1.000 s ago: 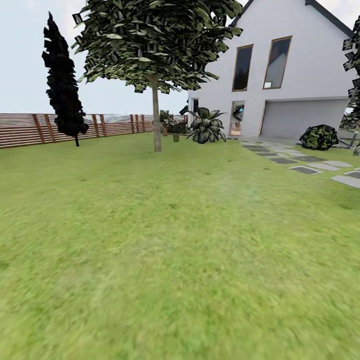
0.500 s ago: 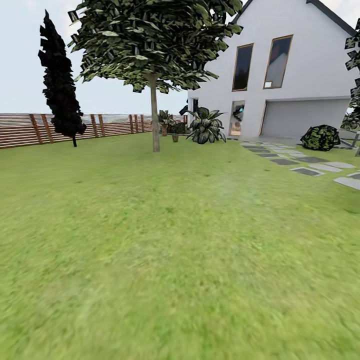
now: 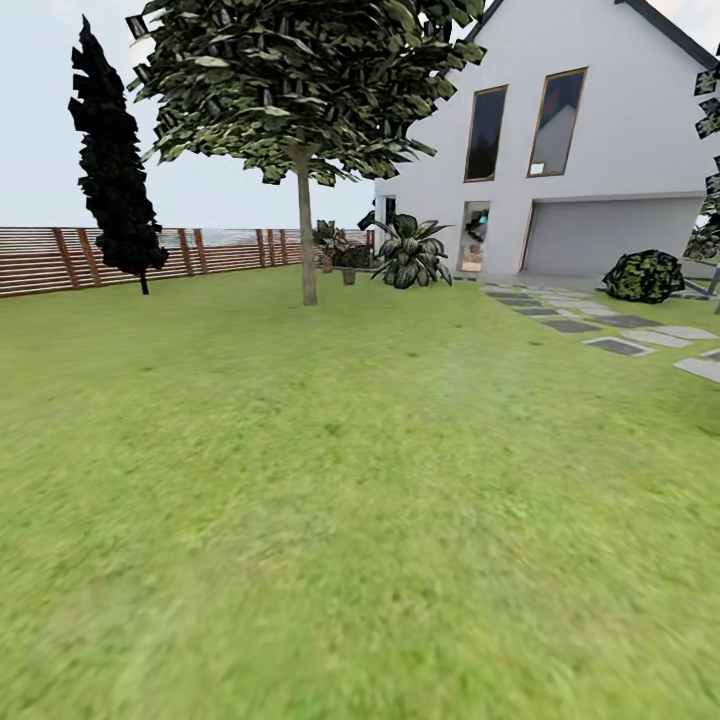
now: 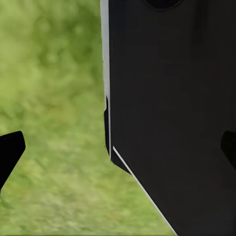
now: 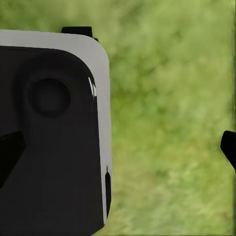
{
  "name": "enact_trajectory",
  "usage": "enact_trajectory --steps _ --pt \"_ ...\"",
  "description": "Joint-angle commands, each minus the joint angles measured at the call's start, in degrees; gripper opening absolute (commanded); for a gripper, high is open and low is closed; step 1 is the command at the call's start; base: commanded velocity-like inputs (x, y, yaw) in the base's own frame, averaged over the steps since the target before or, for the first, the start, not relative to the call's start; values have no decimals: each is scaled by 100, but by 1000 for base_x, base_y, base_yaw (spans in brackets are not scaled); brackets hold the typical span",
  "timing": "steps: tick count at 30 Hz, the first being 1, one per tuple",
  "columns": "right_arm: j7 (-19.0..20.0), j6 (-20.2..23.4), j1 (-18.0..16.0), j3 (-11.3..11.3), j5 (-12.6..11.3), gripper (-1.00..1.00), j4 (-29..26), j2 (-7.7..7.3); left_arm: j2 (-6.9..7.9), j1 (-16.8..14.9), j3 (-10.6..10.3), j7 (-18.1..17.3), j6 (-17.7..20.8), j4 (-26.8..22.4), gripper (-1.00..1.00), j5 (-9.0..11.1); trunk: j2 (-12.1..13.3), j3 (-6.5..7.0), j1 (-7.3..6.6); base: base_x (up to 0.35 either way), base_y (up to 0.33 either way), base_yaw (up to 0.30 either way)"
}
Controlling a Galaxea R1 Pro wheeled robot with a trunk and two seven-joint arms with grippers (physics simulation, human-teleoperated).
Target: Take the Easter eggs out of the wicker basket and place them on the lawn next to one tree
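Observation:
The lawn (image 3: 340,480) spreads ahead of me across the garden. A tree (image 3: 307,250) with a straight grey-brown trunk and a broad leafy canopy stands at the far left-centre. The Easter eggs and the wicker basket are out of view. In the left wrist view my left gripper (image 4: 118,150) is open, one black fingertip (image 4: 10,152) over blurred grass and the other at the opposite edge, with a dark body panel (image 4: 172,108) in front. My right gripper (image 5: 118,150) is open too, over grass beside a grey-edged dark panel (image 5: 54,137), and holds nothing.
A dark cypress (image 3: 112,170) stands before the slatted wooden fence (image 3: 50,262) at the left. A white house (image 3: 560,150) closes the back, with leafy plants (image 3: 410,255) by it. Grey paving slabs (image 3: 620,345) and a bush (image 3: 643,276) lie at the right.
The whole head view has shifted a little: the tree, cypress and fence sit slightly further left and the slabs slightly lower right, so the camera has moved. Nothing in the garden itself moved.

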Motion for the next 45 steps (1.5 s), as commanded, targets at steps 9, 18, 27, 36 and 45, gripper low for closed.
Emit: enact_trajectory --steps 9,18,27,36,45 --pt "-8 -3 -2 -3 -4 100 -1 9 1 2 0 -4 2 -3 100 -1 -2 -4 3 333 -123 148" --pt "-8 -3 -2 -3 -4 100 -1 9 1 1 0 -4 2 -4 100 -1 -2 -4 3 333 -123 11" --pt "-8 -2 -2 -3 -4 100 -1 9 1 1 0 -4 4 -3 100 -1 -2 -4 3 333 -123 0" --pt "-8 -2 -2 -3 -4 100 -1 9 1 1 0 -4 3 -2 100 -1 -2 -4 3 333 -123 0" --pt "-8 -2 -2 -3 -2 100 -1 9 1 1 0 -4 3 -5 100 -1 -2 -4 3 333 -123 0"
